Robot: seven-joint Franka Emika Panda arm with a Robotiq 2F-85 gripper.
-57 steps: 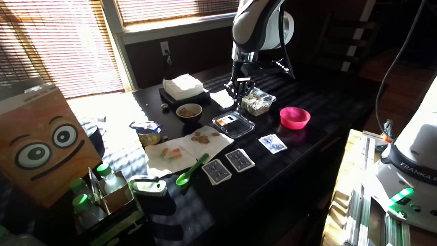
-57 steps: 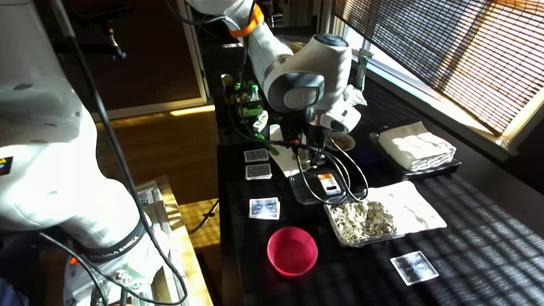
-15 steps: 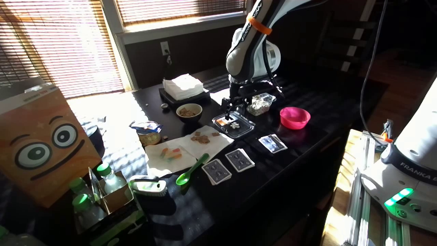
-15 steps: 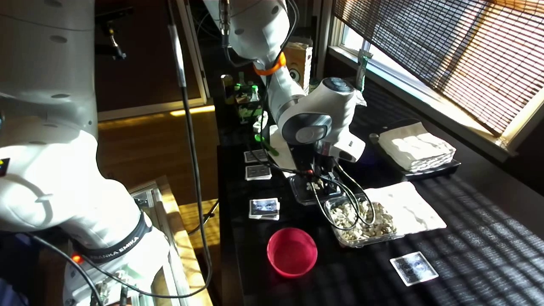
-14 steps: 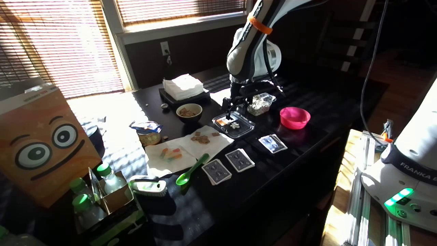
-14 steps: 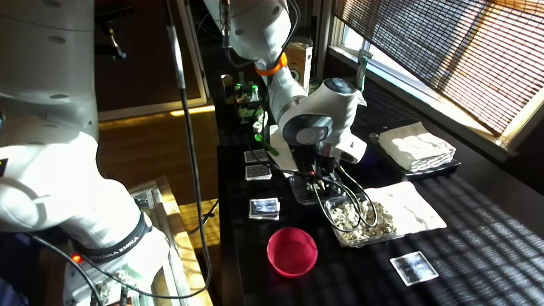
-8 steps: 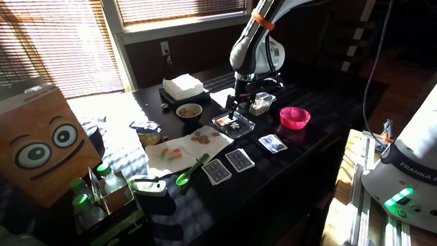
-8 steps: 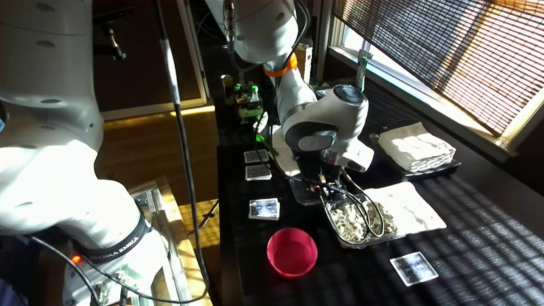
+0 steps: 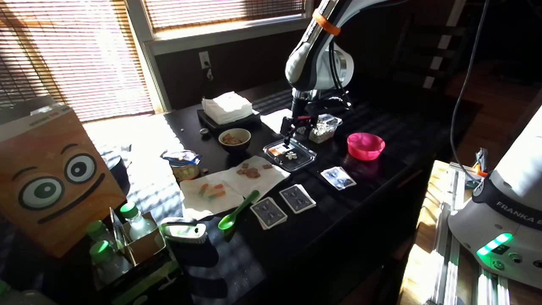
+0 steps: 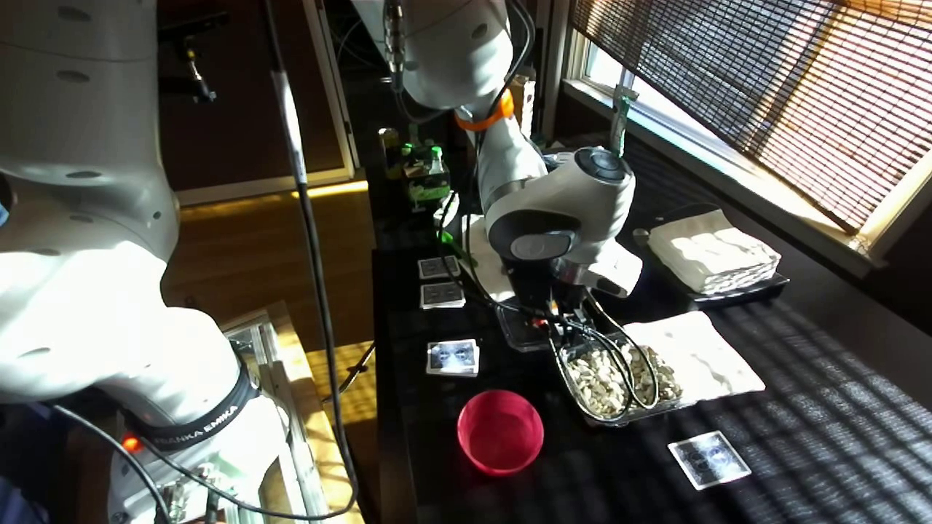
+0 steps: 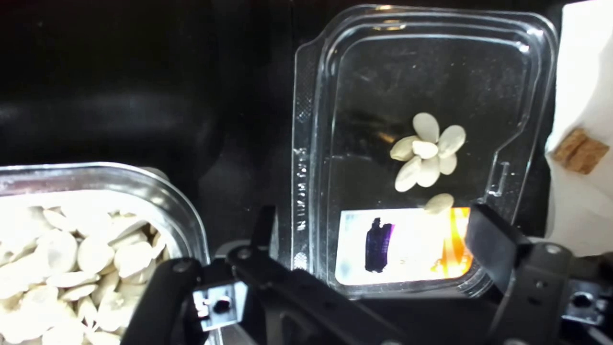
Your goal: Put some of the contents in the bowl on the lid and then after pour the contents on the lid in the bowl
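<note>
Now showing seeds (image 11: 425,149) on lid (image 11: 364,167), bare seconds ago, partly under fingers (image 11: 493,244) spread wide, gripping nothing! Still now, bowl (image 11: 167,203) just beside fingers. Likely past transfer; next, pouring back into bowl.

Seeds (image 11: 425,149) on the lid (image 11: 373,91), between seed container (image 11: 163,201) and napkin (image 11: 582,211).

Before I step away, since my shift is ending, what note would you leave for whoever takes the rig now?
Claw: open, holding nothing, at the labelled end of the lid; touching or not, unclear.
Bowl: clear container of pale seeds, beside the lid.
Lid: bears a small cluster of seeds and one apart at the label.
Done: some seeds are on the lid.
Left: pour the lid's seeds into the bowl.
</note>
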